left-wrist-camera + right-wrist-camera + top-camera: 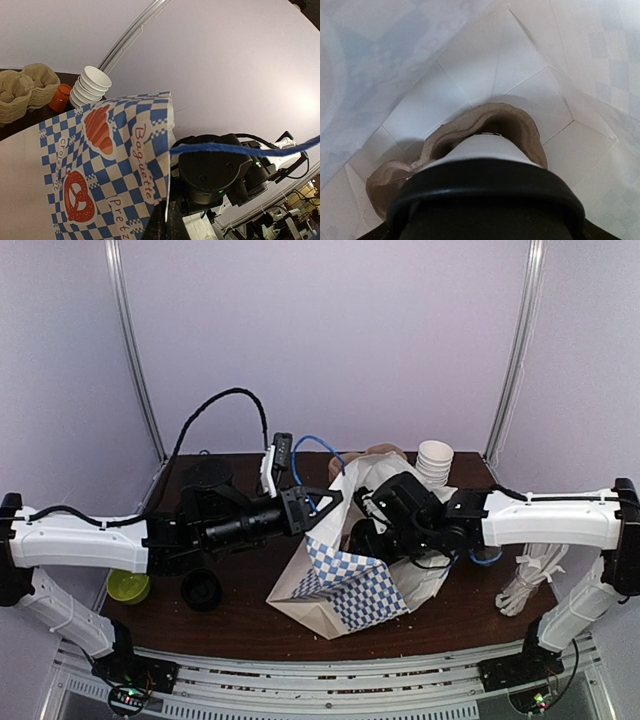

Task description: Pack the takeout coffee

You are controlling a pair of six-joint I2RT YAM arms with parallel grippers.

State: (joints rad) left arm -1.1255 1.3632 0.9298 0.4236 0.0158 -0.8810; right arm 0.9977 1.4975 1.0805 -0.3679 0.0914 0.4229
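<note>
The takeout coffee (pixel 487 150) fills the bottom of the right wrist view, its black lid (pixel 485 192) close under the camera. Its white body stands in a cup of a brown cardboard carrier (pixel 517 122) on the floor of the paper bag (pixel 445 95). From above, my right gripper (pixel 366 536) reaches into the blue-checked paper bag (pixel 345 585), and the coffee is hidden there. The lid hides the fingers, which grip the cup. My left gripper (pixel 315 508) is shut on the bag's top edge (pixel 167 165), and a blue handle cord (pixel 235 148) crosses in front of it.
A stack of lidless paper cups (pixel 435 460) stands at the back right, beside another brown carrier (pixel 22 90) and a small orange-red thing (pixel 60 97). A green bowl (pixel 128 586) and a black round piece (pixel 202 590) lie front left. White cords (pixel 525 585) lie front right.
</note>
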